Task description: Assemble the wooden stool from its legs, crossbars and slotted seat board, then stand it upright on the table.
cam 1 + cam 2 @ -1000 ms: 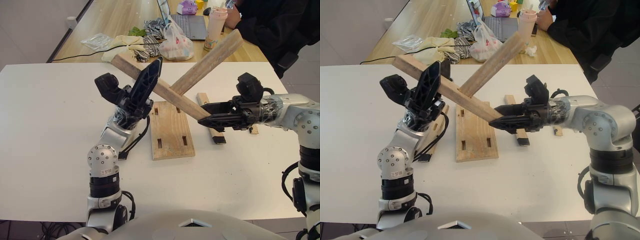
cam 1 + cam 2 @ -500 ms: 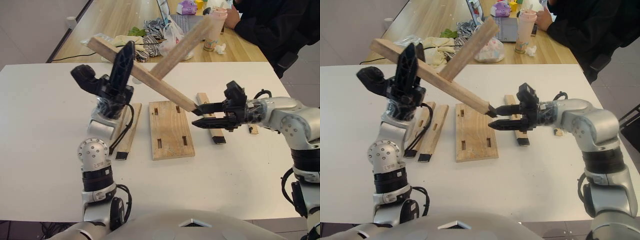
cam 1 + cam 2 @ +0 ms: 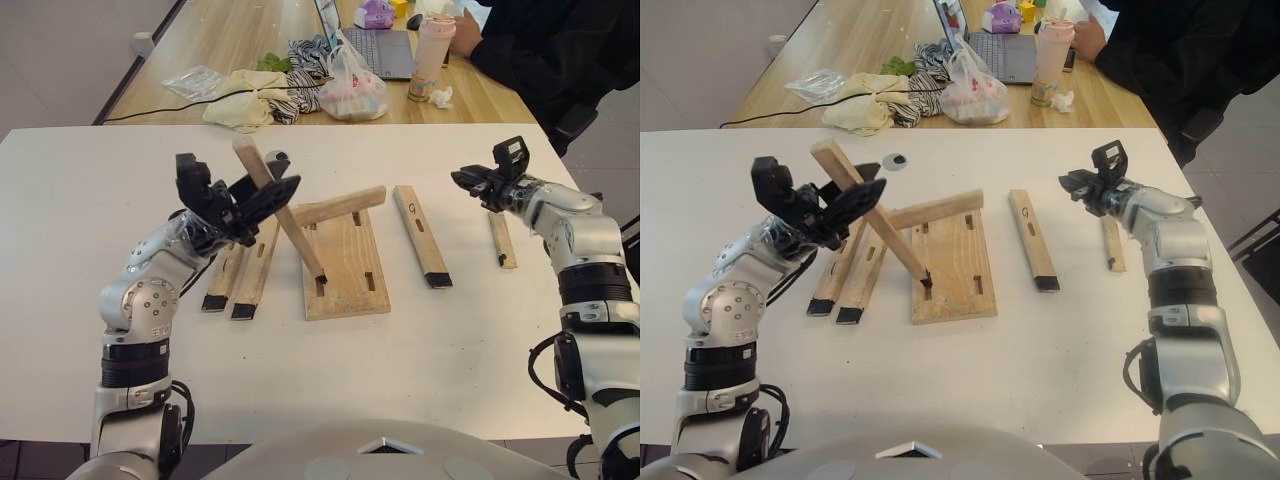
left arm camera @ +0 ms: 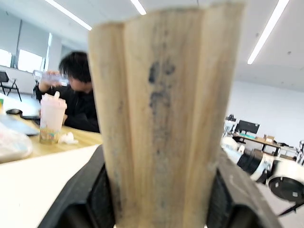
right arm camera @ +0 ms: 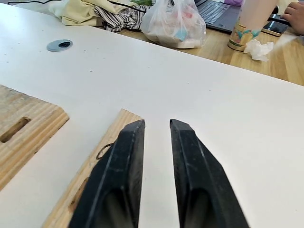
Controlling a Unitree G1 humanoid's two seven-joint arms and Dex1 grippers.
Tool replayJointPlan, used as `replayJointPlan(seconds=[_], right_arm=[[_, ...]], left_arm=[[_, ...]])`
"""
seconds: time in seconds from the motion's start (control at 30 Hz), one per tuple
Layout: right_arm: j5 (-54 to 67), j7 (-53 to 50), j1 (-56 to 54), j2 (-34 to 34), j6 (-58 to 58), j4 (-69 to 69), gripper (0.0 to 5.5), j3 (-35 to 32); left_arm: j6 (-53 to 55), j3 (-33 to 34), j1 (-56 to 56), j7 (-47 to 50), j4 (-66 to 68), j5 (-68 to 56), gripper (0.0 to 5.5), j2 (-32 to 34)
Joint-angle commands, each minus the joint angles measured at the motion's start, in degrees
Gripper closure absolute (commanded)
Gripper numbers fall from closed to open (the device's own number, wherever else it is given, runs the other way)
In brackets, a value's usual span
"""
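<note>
My left gripper (image 3: 272,186) is shut on a wooden leg (image 3: 285,215) with a crossbar (image 3: 340,205) joined to it. The leg tilts, and its lower end rests at a slot of the seat board (image 3: 350,255), which lies flat mid-table. In the left wrist view the leg (image 4: 161,118) stands between the fingers (image 4: 85,190). My right gripper (image 3: 464,179) hovers at the table's right, slightly open and holding nothing (image 5: 156,124). Another leg (image 3: 420,235) lies right of the board, with a short crossbar (image 3: 500,240) further right. Two more pieces (image 3: 240,278) lie left of the board.
A grey disc (image 3: 895,160) sits in the table top behind the board. Beyond the white table stands a wooden desk with a plastic bag (image 3: 352,88), cloths (image 3: 250,88), a cup (image 3: 428,55) and a laptop. A person sits there.
My right gripper let go of the leg's end and drew back to the right. My left arm lowered the joined leg and crossbar until the leg's end came down on the seat board.
</note>
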Motion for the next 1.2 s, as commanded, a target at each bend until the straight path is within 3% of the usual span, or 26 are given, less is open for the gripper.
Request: replayJointPlan(seconds=[0.03, 0.1, 0.5, 0.8, 1.03, 1.2], right_arm=[[-1.4, 0.2, -1.4, 1.4, -1.7, 1.1, 5.16, -0.4], [-1.6, 0.4, -1.5, 1.5, -2.1, 1.3, 5.50, -0.4], [-2.0, 1.0, -0.7, 2.3, -2.1, 0.6, 5.50, 0.1], [-2.9, 2.1, -0.3, 3.2, -1.7, 0.2, 5.50, 0.0], [-3.0, 4.3, 1.2, 3.5, -0.4, -1.7, 5.50, 1.2], [-2.7, 5.3, 3.2, 3.8, 1.3, -4.7, 5.50, 1.9]], left_arm=[[-1.2, -1.1, 0.6, -1.8, 1.8, 2.8, 3.47, 0.5], [-1.9, -1.4, 0.4, -2.1, 3.1, 3.5, 3.47, -0.3], [-1.0, -0.8, 0.5, -3.0, 1.4, 0.9, 3.48, -1.2], [-6.1, -1.8, -0.4, -4.8, 10.0, 5.5, 3.48, -3.2], [-8.5, -10.8, -0.7, -12.6, 7.6, 15.3, 3.48, 6.5], [-7.7, -12.1, -2.7, -14.8, 5.4, 15.1, 3.48, 11.2]])
